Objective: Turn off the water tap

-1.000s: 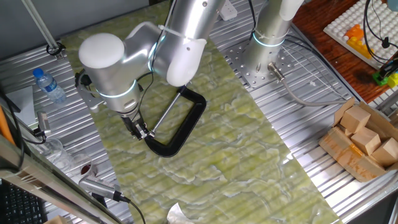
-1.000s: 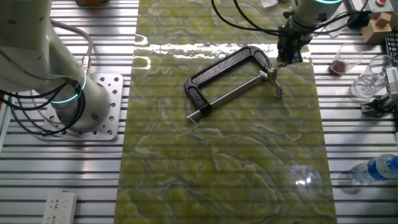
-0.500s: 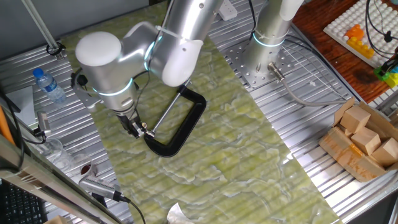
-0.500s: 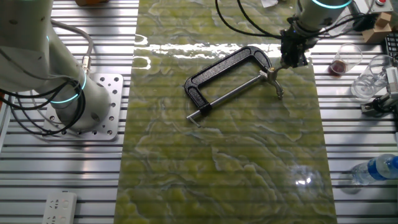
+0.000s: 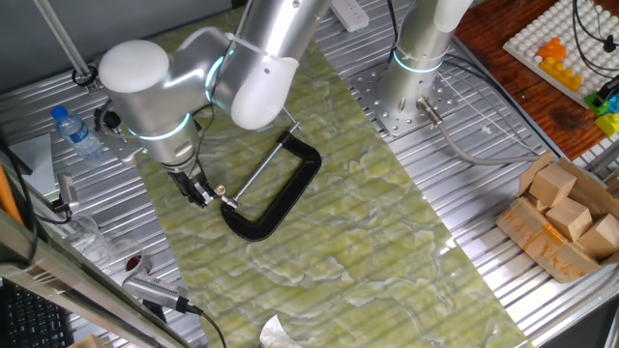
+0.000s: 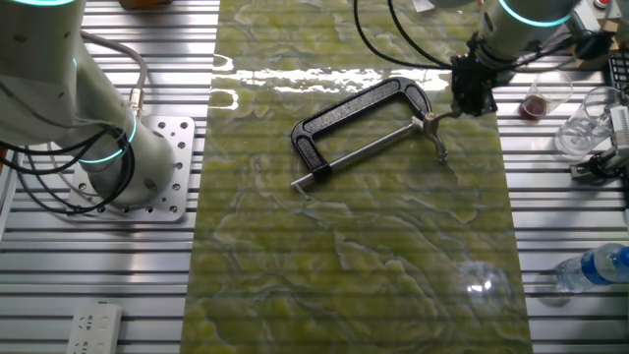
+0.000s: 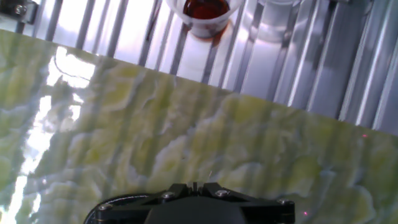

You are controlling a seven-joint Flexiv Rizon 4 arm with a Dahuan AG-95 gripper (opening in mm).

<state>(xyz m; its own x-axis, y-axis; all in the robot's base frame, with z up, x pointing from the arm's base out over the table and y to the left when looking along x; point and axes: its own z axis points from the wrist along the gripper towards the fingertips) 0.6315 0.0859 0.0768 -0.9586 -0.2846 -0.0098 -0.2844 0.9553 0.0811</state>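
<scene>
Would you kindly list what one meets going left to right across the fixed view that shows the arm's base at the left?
Arm base → black clamp frame → silver cross-bar handle → hand → cup of dark liquid → water bottle.

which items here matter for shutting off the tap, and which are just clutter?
Job:
- water tap, lying on the green mat
- its cross-bar handle
- gripper, beside that handle

Clutter:
- water bottle
- cup of dark liquid
- wooden blocks
- power strip
</scene>
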